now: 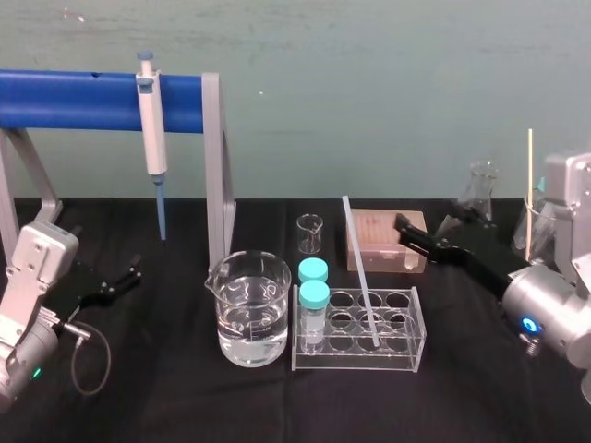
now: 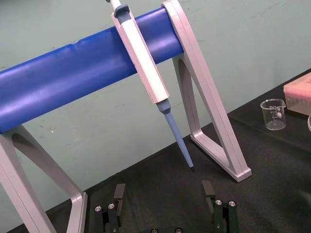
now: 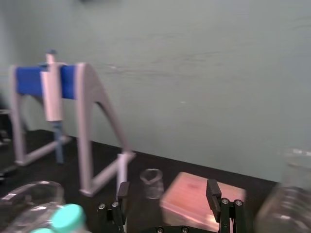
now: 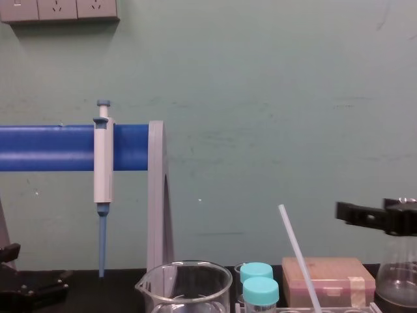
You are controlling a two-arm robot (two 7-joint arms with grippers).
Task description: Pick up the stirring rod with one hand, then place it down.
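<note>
The long, pencil-thin, translucent white stirring rod [image 1: 360,272] leans in the clear plastic rack [image 1: 406,355]. The black right tool [image 1: 406,231] gapes wide and empty, off to the right of it. The left tool [image 1: 125,274] rests spread and empty.

Pale green wall [image 4: 273,98] with faint scuffs and marks, row of 3 white sockets [image 4: 62,9] high on the wall, black cloth-covered tabletop [image 1: 166,406] meeting the wall's base, even flat light
</note>
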